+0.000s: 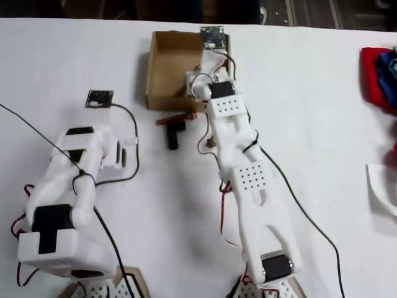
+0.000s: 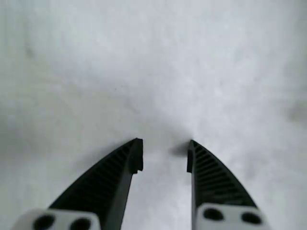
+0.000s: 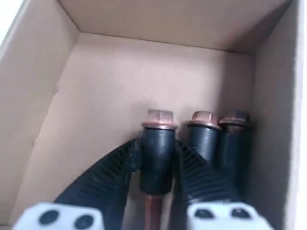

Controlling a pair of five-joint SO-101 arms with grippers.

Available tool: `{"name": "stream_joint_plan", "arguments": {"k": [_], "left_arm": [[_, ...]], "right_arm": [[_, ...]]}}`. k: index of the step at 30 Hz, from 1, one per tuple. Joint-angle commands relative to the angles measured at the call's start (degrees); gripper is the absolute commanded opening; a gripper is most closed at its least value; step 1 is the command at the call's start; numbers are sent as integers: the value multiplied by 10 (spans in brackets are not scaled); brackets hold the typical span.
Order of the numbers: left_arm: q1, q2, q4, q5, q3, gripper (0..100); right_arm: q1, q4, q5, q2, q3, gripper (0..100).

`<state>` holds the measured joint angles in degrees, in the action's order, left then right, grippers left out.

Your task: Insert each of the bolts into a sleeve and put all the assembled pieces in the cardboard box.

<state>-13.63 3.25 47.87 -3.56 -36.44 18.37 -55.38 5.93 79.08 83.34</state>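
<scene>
Inside the cardboard box [image 3: 100,96] my right gripper [image 3: 157,147] is shut on an assembled piece [image 3: 156,165], a copper bolt in a black sleeve, held just above the box floor. Two more assembled pieces [image 3: 205,139] lie side by side beside it, against the box wall. In the high view the right arm stretches into the cardboard box [image 1: 167,68]. A loose copper bolt [image 1: 177,119] and a black sleeve [image 1: 172,138] lie on the table just in front of the box. My left gripper [image 2: 164,155] is open over bare white table.
A red cloth [image 1: 377,68] and a white object [image 1: 381,186] sit at the table's right edge. Black cables trail around the left arm [image 1: 68,180] and along the right arm [image 1: 248,174].
</scene>
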Motion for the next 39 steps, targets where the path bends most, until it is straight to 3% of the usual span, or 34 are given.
{"name": "stream_joint_plan", "arguments": {"k": [1,7,10,22,27,32,39], "left_arm": [[-6,1,0,-2,15,172],[-6,1,0,-2,15,172],[-6,1,0,-2,15,172],[-7,1,1,-2,17,172],[-7,0,2,16,19,172],[-23,-1,16,43,27,172],[-64,-1,17,70,39,172]], "right_arm": [[-4,9,-1,-22,11,111],[-7,-2,-1,-43,87,62],[-7,-60,-1,-75,128,49],[28,-466,-5,-270,112,52],[49,-463,-5,-325,11,50],[109,-458,-2,-422,-268,52],[133,-335,21,-422,-434,52]]}}
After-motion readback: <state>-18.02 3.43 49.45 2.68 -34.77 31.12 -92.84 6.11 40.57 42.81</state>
